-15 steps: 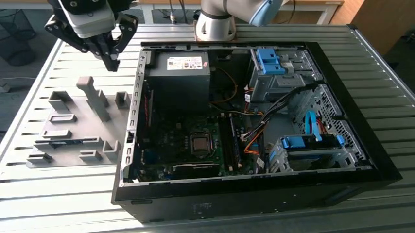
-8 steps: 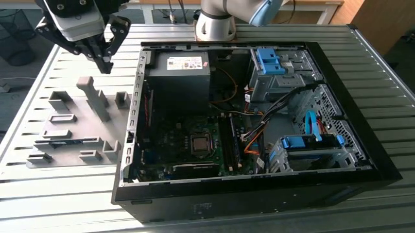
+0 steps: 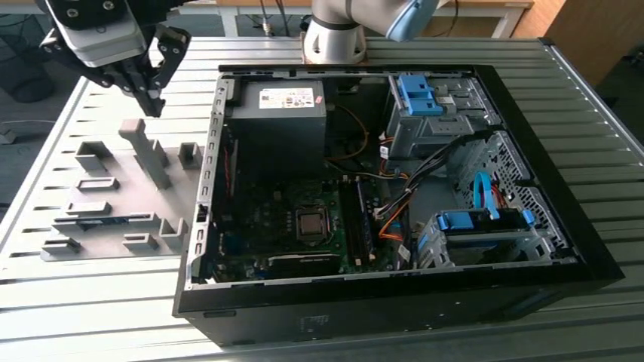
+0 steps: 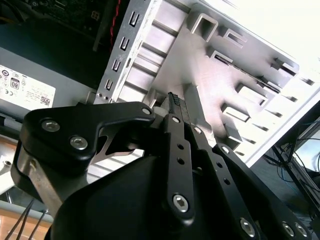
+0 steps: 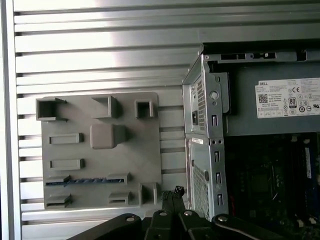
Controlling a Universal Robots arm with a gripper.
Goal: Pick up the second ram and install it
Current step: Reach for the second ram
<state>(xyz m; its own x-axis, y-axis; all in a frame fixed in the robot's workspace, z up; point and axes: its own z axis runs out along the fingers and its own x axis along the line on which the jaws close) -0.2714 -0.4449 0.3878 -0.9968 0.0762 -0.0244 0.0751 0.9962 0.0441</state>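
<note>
The second ram (image 5: 85,180) is a thin green stick with a blue label. It lies edge-up in a slot of the grey fixture plate (image 5: 150,150), near the plate's front edge in the exterior view (image 3: 116,219). My gripper (image 3: 154,108) hangs above the far end of that plate, over a tall grey post (image 3: 149,153) and well apart from the ram. Its fingers (image 4: 175,107) stand together with nothing between them, and the tips (image 5: 172,191) also show in the first wrist view. Inside the case, a long green strip (image 3: 357,226) that looks like another stick stands on the motherboard.
The open black computer case (image 3: 403,298) fills the exterior view's right, with a power supply (image 3: 277,105), blue drive caddies (image 3: 418,94), and orange and black cables (image 3: 393,219). Several grey fixture blocks (image 3: 93,154) stand on the plate. Everything rests on a slatted metal table (image 3: 81,302).
</note>
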